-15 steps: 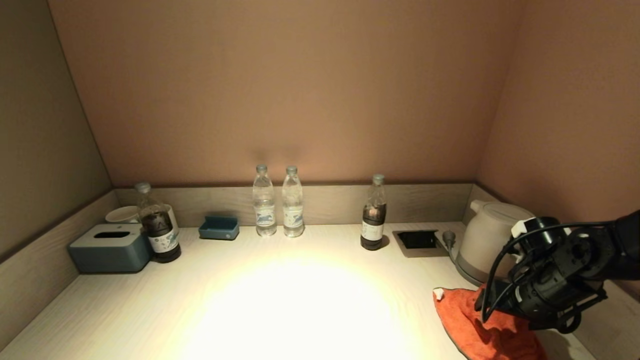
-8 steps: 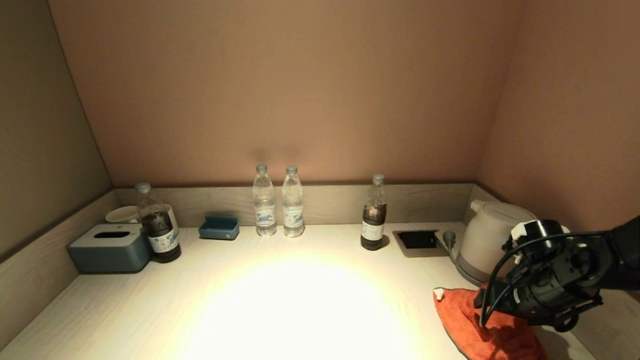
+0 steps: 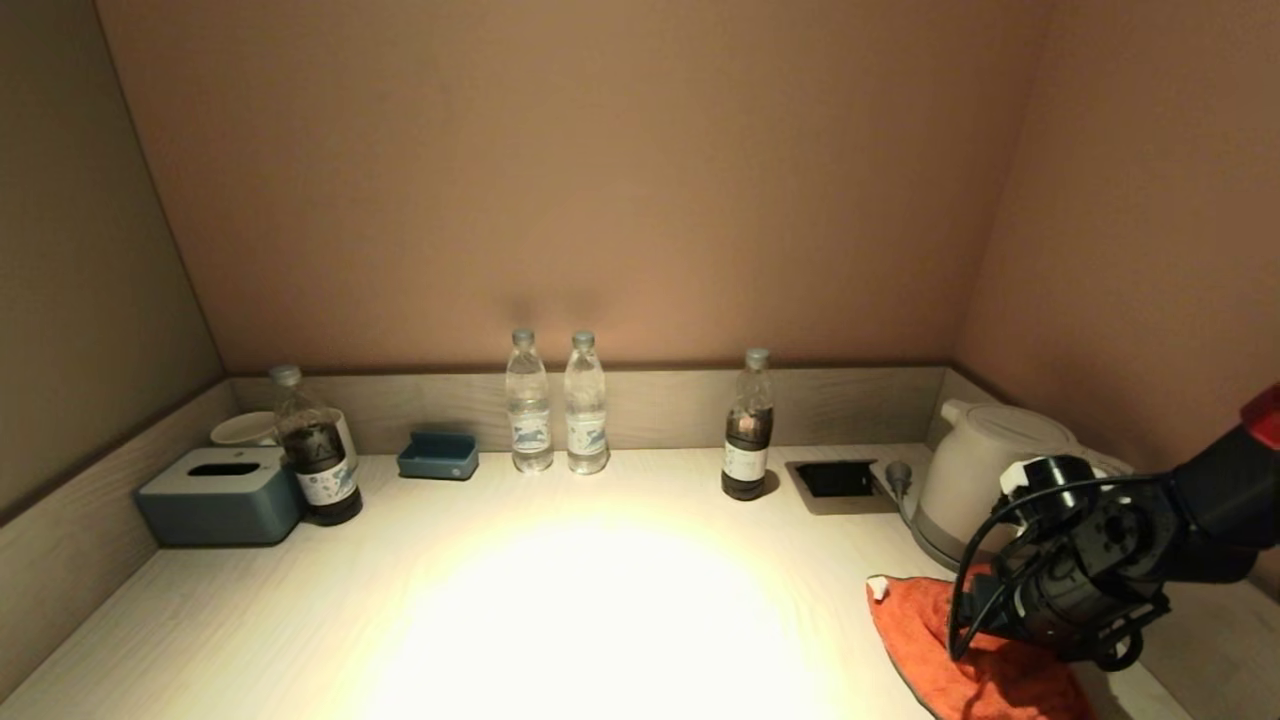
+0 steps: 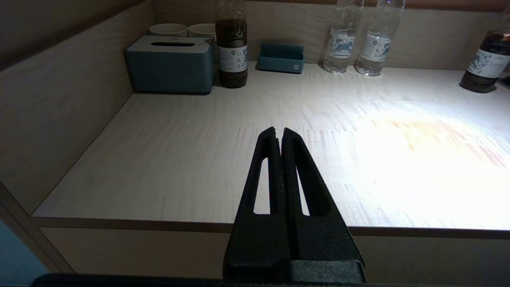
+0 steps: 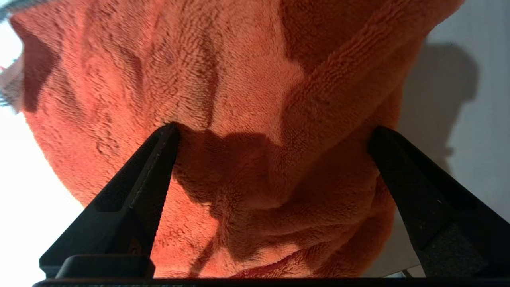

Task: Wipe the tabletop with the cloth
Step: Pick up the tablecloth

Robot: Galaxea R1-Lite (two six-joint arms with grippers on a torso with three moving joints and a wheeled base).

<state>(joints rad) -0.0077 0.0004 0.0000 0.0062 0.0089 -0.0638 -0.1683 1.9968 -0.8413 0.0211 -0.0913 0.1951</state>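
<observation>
We see the rumpled orange terry cloth lying at the lower right of the head frame, on the pale wood-grain counter, just in front of the white electric kettle. The right tool is down over it: in the right wrist frame its two black fingers are spread wide, one at each side of a raised fold, tips touching or just short of the pile; we cannot tell which. Nothing is pinched yet. In the head frame the tool's tips are hidden behind the black wrist housing.

The left tool sits at the bottom centre of the left wrist frame, fingers pressed together on nothing, parked off the counter's near edge; it is out of the head frame.

We judge the step in hand to be the grasp, with no wiping started. The next move calls for closing on the fold between the fingers, deep enough that the thick pile does not slip out, then dragging the cloth toward the bright middle of the counter.

Things to steer clear of, as we read it: the kettle and the recessed black socket box close behind the cloth, and the dark-liquid bottle at centre right. The two clear water bottles, the small blue tray, the second dark bottle and the grey-blue tissue box line the back and the left.
</observation>
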